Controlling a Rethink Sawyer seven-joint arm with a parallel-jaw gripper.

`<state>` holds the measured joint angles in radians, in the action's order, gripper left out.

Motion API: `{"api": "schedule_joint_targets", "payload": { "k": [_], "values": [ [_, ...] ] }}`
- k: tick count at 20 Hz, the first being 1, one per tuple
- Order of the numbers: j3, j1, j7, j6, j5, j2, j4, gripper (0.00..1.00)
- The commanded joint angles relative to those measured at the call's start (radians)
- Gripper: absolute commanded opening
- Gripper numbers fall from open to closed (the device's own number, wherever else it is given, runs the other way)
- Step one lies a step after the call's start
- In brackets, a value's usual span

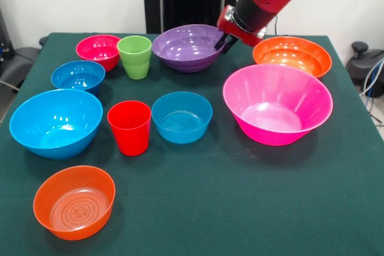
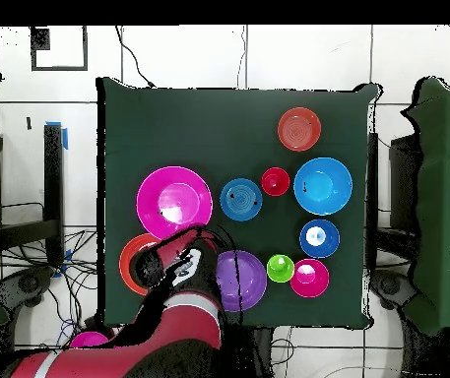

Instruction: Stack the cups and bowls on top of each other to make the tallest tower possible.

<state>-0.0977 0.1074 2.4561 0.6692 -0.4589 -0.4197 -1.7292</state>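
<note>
My gripper is low at the right rim of the purple bowl, at the table's far side. I cannot tell whether it is open or shut. Every bowl and cup stands alone and upright; nothing is nested. The hot-pink bowl is at the right, with an orange bowl behind it. The light green cup is left of the purple bowl and the red cup is in the middle. In the overhead view the arm covers the purple bowl's left edge.
A small magenta bowl and a small blue bowl stand far left. A large light blue bowl is at the left, a mid-size blue bowl in the centre, and a second orange bowl near the front edge.
</note>
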Motion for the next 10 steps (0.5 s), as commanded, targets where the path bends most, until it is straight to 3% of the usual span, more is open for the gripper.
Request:
{"api": "schedule_joint_targets", "payload": {
  "k": [1,10],
  "values": [
    [0.085,-0.012,0.039,0.056,0.087,-0.051,0.007,0.00],
    [0.094,-0.019,-0.003,0.090,0.130,-0.105,-0.018,0.00]
  ]
}}
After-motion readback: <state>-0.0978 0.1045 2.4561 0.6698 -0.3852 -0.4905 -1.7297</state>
